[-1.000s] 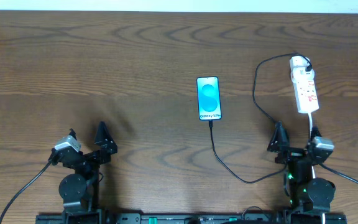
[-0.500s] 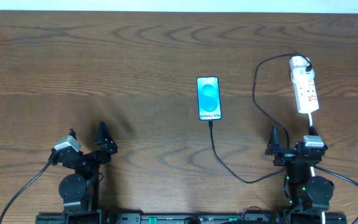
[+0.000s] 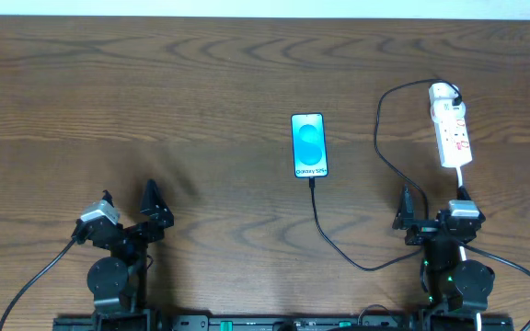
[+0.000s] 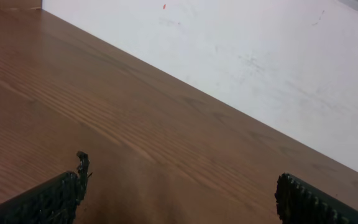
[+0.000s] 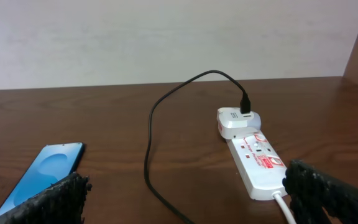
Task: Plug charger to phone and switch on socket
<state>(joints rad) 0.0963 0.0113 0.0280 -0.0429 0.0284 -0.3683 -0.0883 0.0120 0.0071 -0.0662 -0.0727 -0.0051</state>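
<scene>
Left claw (image 3: 128, 191) spread above the counter (image 3: 201, 92). At centre the phone (image 3: 308, 144) lay flat, screen lit blue, the black charger (image 3: 339, 250) meeting its near edge and looping to the white socket (image 3: 452, 133). Right claw (image 3: 432, 197), spread, had shifted slightly leftward.

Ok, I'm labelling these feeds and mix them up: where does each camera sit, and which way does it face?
Overhead: fixed above the table, looking straight down on phone, charger and socket; left hand and right hand show at the bottom.
Left wrist: on the left arm, facing low across bare wood to a white wall; own fingertips at the corners.
Right wrist: on the right arm, facing phone, charger and socket, which overhead shares; fingertips likewise.
</scene>
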